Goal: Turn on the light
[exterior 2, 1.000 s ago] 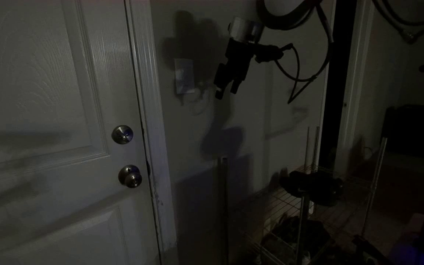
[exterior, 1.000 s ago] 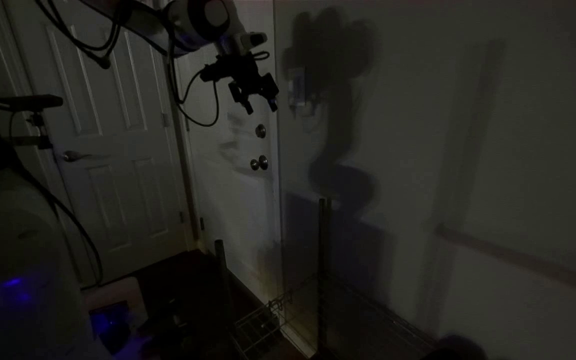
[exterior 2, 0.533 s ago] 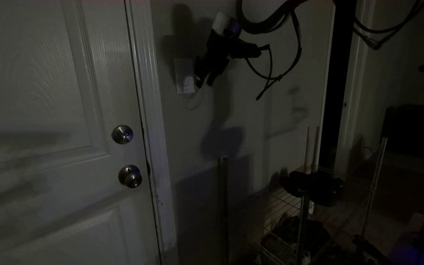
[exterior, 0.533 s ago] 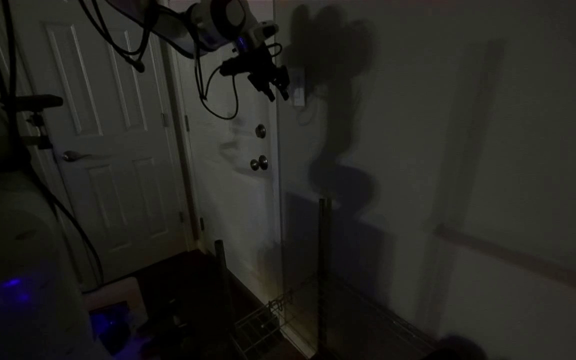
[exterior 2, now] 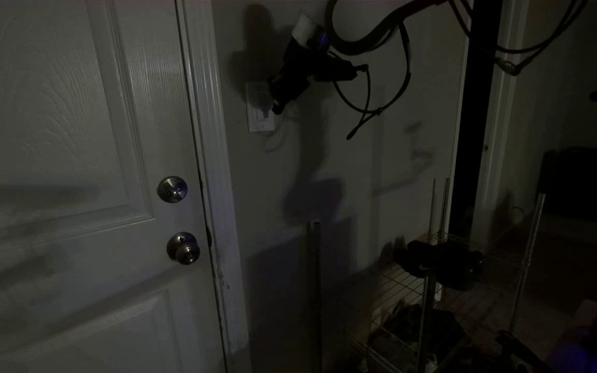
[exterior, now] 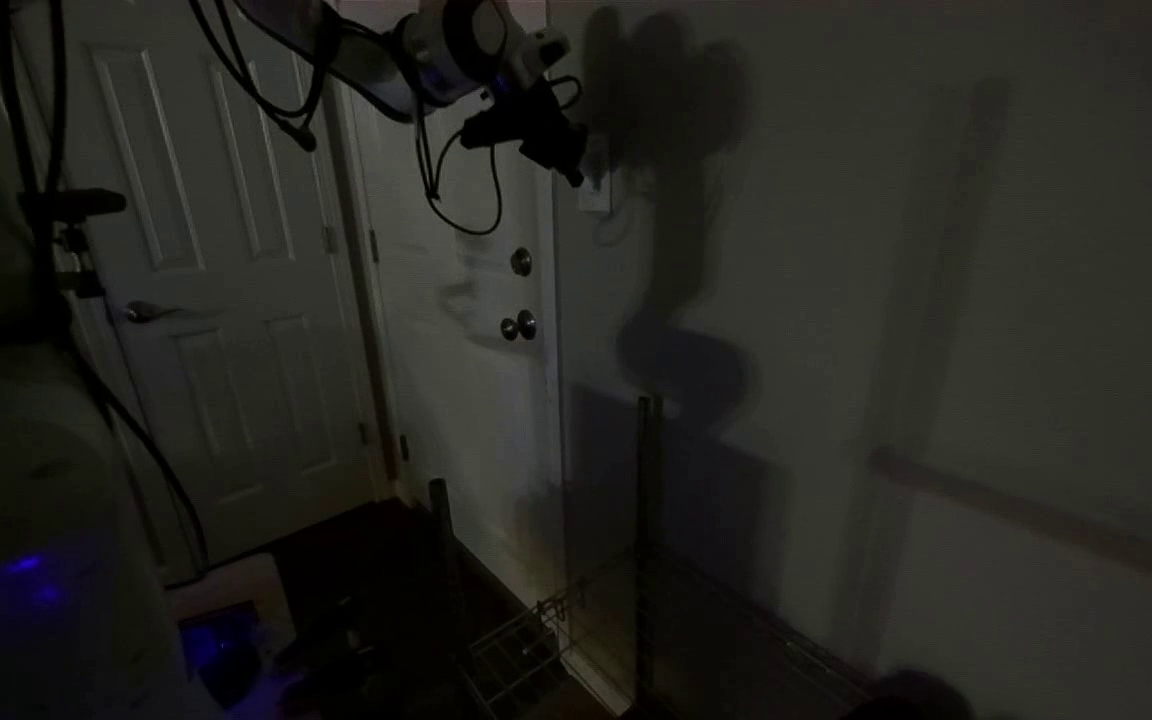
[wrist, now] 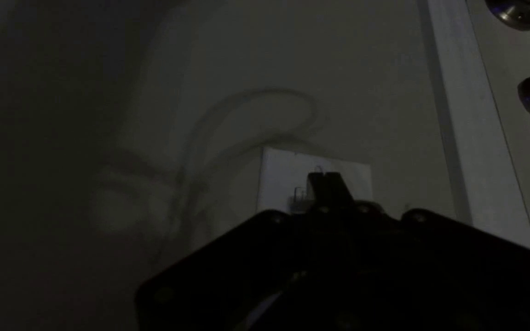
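The light itself is out of view. Its switch is a white upright plate on the wall, visible in both exterior views [exterior: 595, 196] [exterior 2: 260, 120]. In the wrist view the switch plate [wrist: 283, 172] lies behind the fingertips, its lower part hidden by the gripper. My gripper [wrist: 324, 175] is shut, its two dark fingertips pressed together with nothing between them. An exterior view shows the gripper [exterior 2: 276, 110] tilted down toward the plate's right edge. Whether the tips touch the plate I cannot tell.
A white door with a round deadbolt [exterior 2: 172, 189] and a round knob [exterior 2: 183, 249] stands beside the plate, past a white door frame [exterior 2: 215, 171]. Below are metal shelf posts [exterior: 644, 500] and a wire rack [exterior 2: 397, 282]. The room is dark, and the arm's shadow falls on the wall.
The gripper has moved up and across to the switch plate, tilting more toward the wall. Its fingers, apart a second ago, have come together. The room stays equally dark.
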Action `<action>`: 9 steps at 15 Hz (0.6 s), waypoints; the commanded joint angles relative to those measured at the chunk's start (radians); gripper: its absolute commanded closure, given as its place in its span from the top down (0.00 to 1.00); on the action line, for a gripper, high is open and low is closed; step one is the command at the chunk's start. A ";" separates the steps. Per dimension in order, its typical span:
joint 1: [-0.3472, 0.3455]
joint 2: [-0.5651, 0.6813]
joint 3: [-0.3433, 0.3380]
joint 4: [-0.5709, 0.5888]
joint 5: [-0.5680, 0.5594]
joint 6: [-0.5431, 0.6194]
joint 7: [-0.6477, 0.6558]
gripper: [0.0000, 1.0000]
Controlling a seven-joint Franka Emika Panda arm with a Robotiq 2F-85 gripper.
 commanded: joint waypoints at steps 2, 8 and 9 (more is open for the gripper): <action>0.007 0.046 -0.005 0.049 -0.072 0.038 0.061 0.00; 0.023 0.095 -0.019 0.123 -0.166 0.032 0.143 0.00; 0.028 0.108 -0.023 0.140 -0.187 0.028 0.164 0.00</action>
